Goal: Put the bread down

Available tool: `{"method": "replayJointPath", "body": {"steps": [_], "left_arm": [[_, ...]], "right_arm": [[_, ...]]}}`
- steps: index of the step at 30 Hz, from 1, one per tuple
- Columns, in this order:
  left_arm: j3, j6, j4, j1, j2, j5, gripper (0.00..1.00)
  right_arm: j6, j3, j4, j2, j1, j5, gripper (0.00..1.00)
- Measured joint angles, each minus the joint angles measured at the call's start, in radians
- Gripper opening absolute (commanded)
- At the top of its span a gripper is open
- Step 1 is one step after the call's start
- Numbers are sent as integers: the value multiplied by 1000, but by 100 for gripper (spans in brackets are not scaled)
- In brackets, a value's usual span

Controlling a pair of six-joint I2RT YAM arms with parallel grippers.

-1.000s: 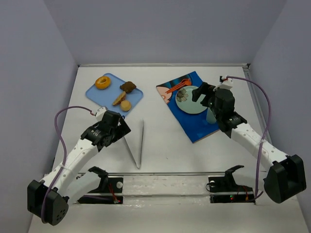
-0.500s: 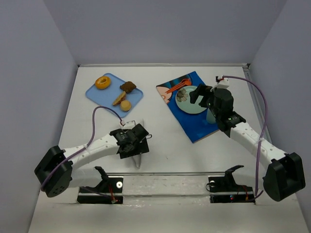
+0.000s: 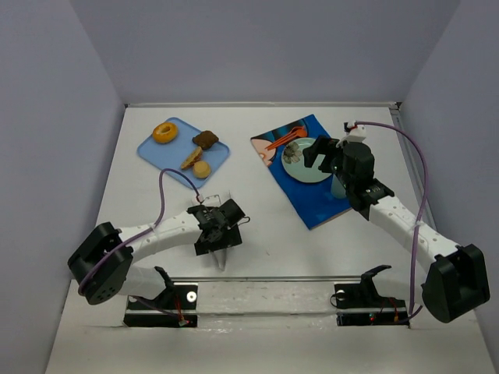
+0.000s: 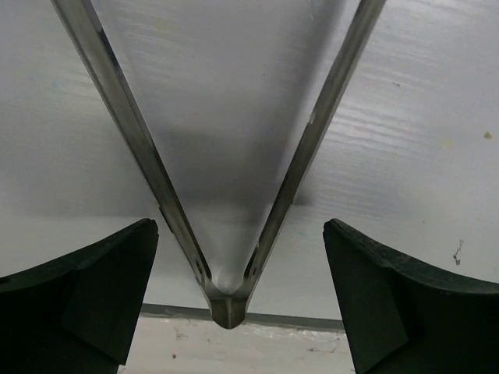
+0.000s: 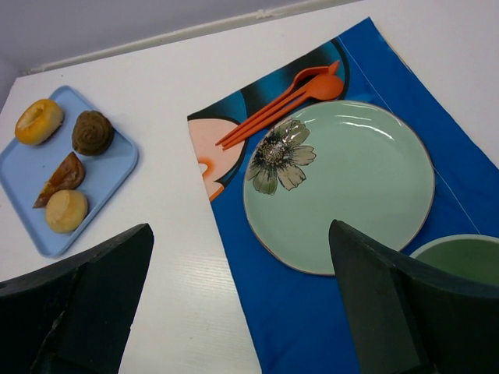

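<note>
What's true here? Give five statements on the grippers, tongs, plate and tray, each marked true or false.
1. The left gripper is open astride the tongs' hinge. True.
2. The plate holds bread. False: it is empty.
3. The tray holds four breads. True.
4. The right gripper grips the spoon. False: it is open and empty; the spoon lies on the mat.
5. The tongs lie on the mat. False: they lie on the table.
</note>
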Motion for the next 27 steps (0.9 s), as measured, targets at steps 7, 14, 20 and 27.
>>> {"method": "replayJointPath", "body": {"steps": [7,14,20,27], "left_arm": [[12,15,42,83,97,-21,99],[15,37,69,120,106,-45,80],[25,76,92,127,118,-51,28],[32,111,70,128,24,-62,13]], "right_arm": [[-4,0,0,-4,0,-2,100],[-10,0,1,-8,0,-2,100],[-23,0,2,-8,0,-2,100],[-31,0,2,-8,0,-1,100]]}}
